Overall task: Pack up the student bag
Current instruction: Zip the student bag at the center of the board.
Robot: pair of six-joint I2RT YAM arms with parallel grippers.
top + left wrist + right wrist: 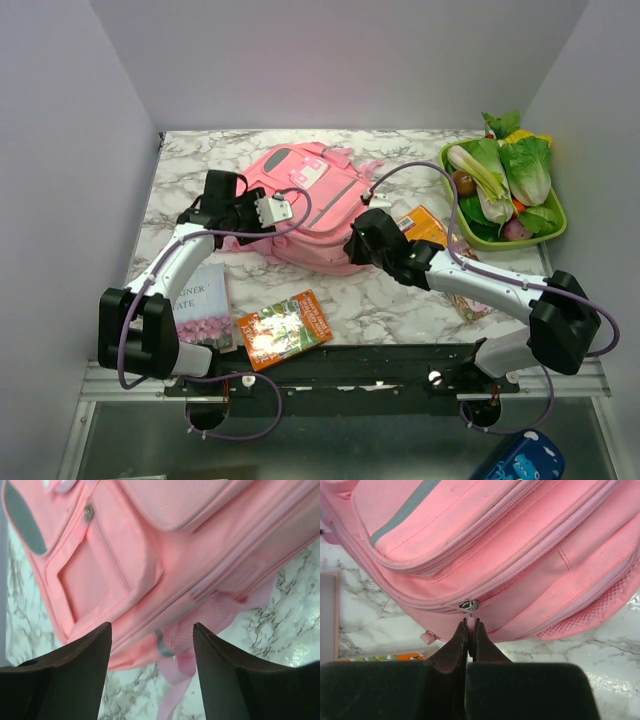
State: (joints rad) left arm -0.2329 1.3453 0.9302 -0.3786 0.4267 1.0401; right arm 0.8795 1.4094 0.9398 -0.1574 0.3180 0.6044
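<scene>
Right gripper [470,624] clamps the zip pull [469,606] on the student bag [310,200], which lies flat on my marble table [400,300]. My left gripper [152,626] hangs over the bag's edge, jaws apart.

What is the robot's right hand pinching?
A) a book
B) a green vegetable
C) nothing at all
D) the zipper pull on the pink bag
D: the right wrist view shows the right gripper shut on the zipper pull at the edge of the student bag.
</scene>
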